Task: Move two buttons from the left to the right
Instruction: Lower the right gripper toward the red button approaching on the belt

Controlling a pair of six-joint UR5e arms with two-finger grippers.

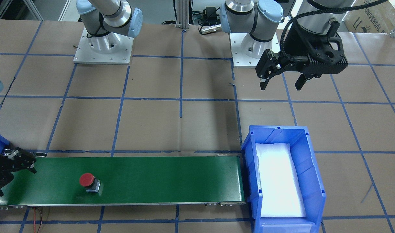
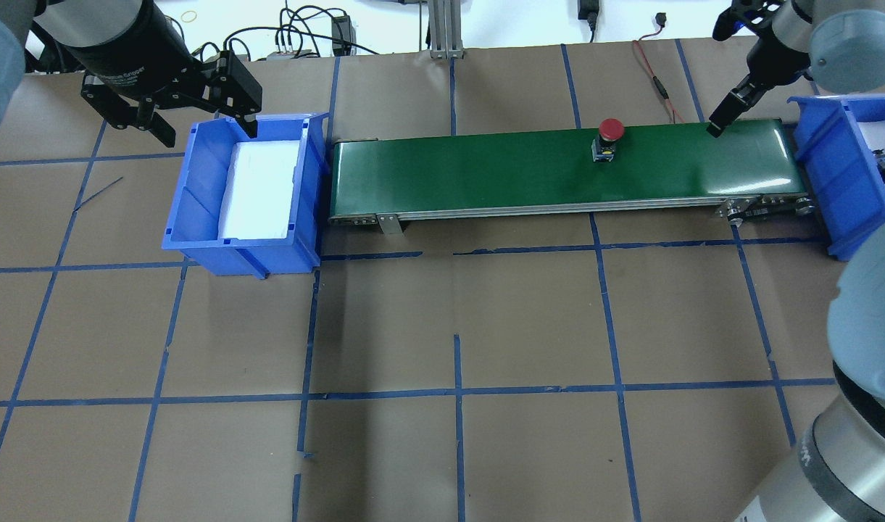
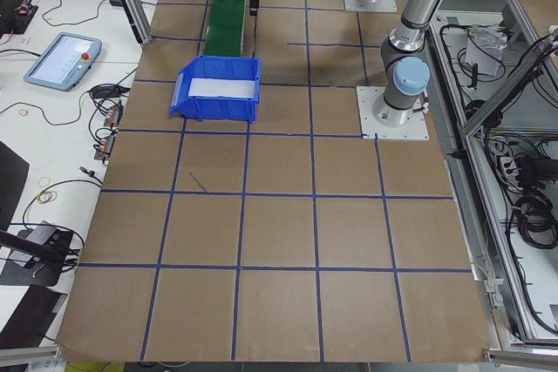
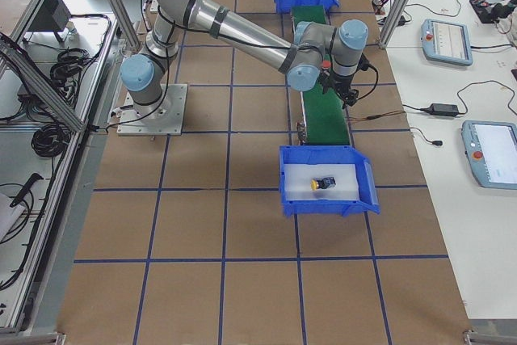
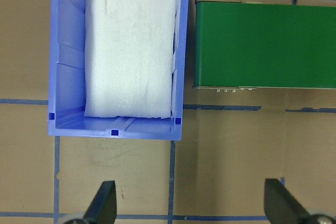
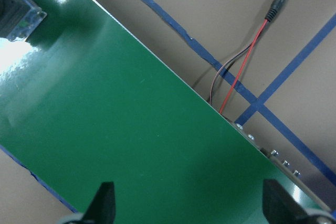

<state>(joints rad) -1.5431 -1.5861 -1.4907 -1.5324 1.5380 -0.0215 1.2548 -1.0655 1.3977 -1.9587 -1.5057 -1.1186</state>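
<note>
the red button [image 1: 87, 180] stands upright on the green conveyor belt [image 1: 158, 181], lower left of the front-facing view, apart from both grippers. the yellow button [image 4: 322, 183] lies on the white pad in the blue bin [image 4: 288, 191] at the centre of the right-side view, just past the belt's near end. the right gripper [image 6: 191, 205] hangs over the belt with fingers spread wide, holding nothing; its wrist view catches the red button's body in the upper left corner. the left gripper [image 1: 281, 84], upper right of the front-facing view, is likewise spread and empty, above the table near the other blue bin [image 1: 249, 145], lined with a white pad
</note>
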